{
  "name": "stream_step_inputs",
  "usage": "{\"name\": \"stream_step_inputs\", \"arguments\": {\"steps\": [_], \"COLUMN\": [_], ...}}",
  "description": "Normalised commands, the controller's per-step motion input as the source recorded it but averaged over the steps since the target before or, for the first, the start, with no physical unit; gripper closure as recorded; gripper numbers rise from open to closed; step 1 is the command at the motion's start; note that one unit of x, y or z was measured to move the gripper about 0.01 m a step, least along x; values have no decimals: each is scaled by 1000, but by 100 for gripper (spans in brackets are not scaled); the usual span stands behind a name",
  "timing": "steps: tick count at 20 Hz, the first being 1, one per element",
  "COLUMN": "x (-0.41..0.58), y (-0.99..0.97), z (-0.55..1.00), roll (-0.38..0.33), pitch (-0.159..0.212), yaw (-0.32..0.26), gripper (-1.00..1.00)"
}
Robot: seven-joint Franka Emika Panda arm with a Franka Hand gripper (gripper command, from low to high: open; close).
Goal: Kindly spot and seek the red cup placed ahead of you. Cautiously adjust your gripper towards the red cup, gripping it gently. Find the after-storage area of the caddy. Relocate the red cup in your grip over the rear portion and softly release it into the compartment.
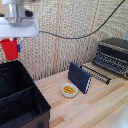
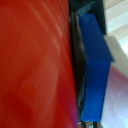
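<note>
My gripper [image 1: 10, 46] is shut on the red cup [image 1: 9, 50] and holds it high at the exterior view's left, above the black caddy [image 1: 22, 100]. The cup hangs upright over the caddy's farther bay [image 1: 12, 80], well above its walls. A black divider [image 1: 20, 94] parts that bay from the nearer one. In the wrist view the red cup [image 2: 32, 65] fills most of the picture, pressed against one blue fingertip [image 2: 95, 70]. The other finger is hidden.
A white bowl with yellow contents [image 1: 69, 90] and a dark blue flat case [image 1: 80, 77] stand on the wooden table [image 1: 95, 110]. A black toaster oven [image 1: 112, 56] with a wire rack [image 1: 97, 74] is at the exterior view's right. A woven screen [image 1: 65, 30] is behind.
</note>
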Motion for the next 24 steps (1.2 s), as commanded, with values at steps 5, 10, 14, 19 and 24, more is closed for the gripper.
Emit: {"name": "stream_step_inputs", "arguments": {"steps": [5, 10, 14, 19, 24], "x": [41, 81, 74, 209, 247], "y": [726, 577, 371, 46, -121], "z": [-412, -482, -261, 97, 475], "roll": [-221, -250, -254, -130, -9], "pitch": [0, -25, -88, -132, -45], "yaw": [0, 5, 38, 32, 41], "gripper": [100, 100, -100, -100, -100]}}
